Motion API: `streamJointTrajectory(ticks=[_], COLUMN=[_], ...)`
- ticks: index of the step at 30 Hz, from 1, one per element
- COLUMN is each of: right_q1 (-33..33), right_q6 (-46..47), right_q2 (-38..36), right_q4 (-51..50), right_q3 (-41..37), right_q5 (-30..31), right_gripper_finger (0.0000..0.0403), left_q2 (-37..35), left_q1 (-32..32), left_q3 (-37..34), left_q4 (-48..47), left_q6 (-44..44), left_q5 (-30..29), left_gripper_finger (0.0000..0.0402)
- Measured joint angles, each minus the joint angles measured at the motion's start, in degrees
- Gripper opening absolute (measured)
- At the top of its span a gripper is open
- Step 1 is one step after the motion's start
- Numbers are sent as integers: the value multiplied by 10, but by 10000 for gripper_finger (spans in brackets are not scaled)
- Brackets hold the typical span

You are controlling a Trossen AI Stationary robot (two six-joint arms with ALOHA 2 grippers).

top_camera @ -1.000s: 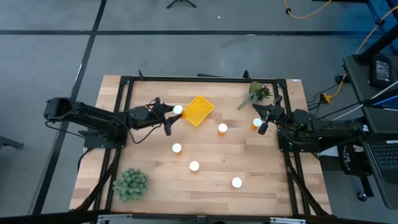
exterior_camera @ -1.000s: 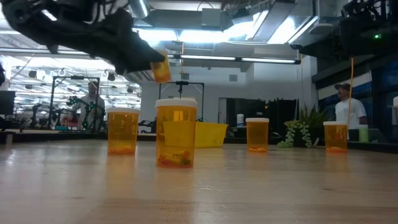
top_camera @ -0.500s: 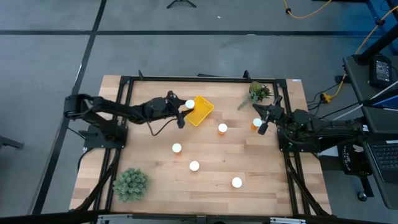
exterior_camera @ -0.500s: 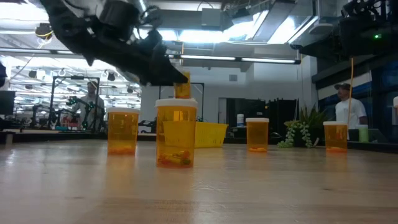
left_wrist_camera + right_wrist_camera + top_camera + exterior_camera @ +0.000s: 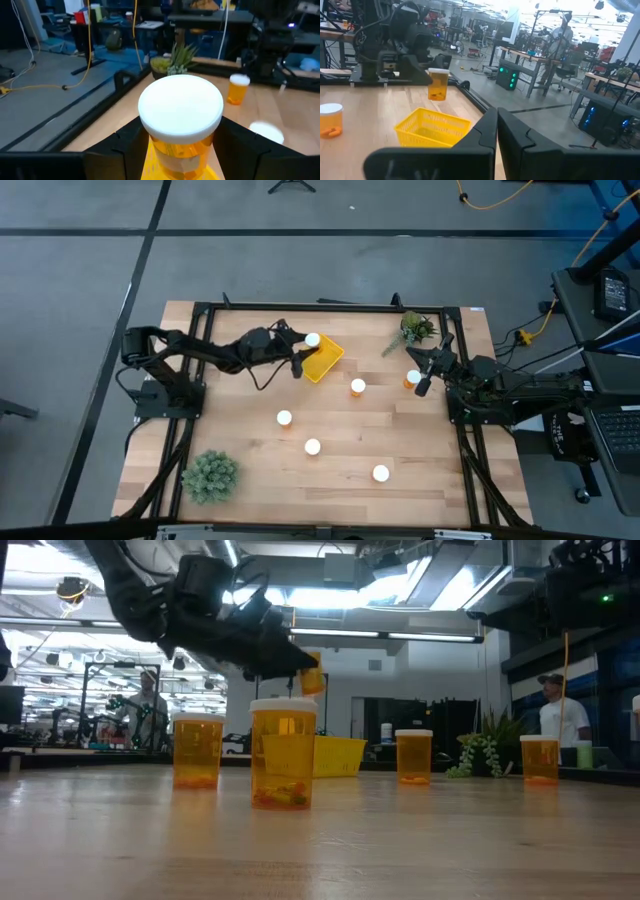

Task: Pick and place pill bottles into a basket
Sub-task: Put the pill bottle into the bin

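My left gripper (image 5: 304, 349) is shut on an orange pill bottle with a white cap (image 5: 312, 340), held in the air over the left end of the yellow basket (image 5: 325, 360). In the low view the bottle (image 5: 312, 679) hangs well above the table. Several other pill bottles stand upright on their bases on the wood: (image 5: 358, 387), (image 5: 284, 418), (image 5: 312, 447), (image 5: 380, 473). My right gripper (image 5: 424, 379) waits shut at the table's right side, beside one more bottle (image 5: 412, 378). My left gripper pinches the bottle's orange body (image 5: 177, 152) just under the white cap (image 5: 180, 107), one finger (image 5: 122, 150) on each side. The fingers reach in roughly level from the table's left. The bottle stays upright, lifted clear above the basket's edge.
A green plant (image 5: 209, 474) sits at the near left corner and another plant (image 5: 415, 329) at the far right. A black frame (image 5: 300, 307) runs round the table. People stand in the room beyond (image 5: 561, 715).
My left gripper has carried the bottle toward the table's right edge, from left of the basket to over its left end, sinking a little. The bottle stays upright in the hold.
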Motion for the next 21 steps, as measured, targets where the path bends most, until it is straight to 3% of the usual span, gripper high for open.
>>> streamJointTrajectory(ticks=[4,9,14,21], right_q1=[0,0,0,0], right_q6=[0,0,0,0], right_q2=[0,0,0,0], right_q4=[6,6,6,6], right_q3=[0,0,0,0], right_q5=[0,0,0,0], right_gripper_finger=[17,17,17,17], left_q2=[0,0,3,79], left_q1=[0,-1,-2,-3], left_q3=[40,77,77,78], left_q4=[-74,-160,-155,-90], left_q6=[0,0,-9,-16], left_q5=[-2,-49,-60,-62], left_gripper_finger=[194,194,194,194])
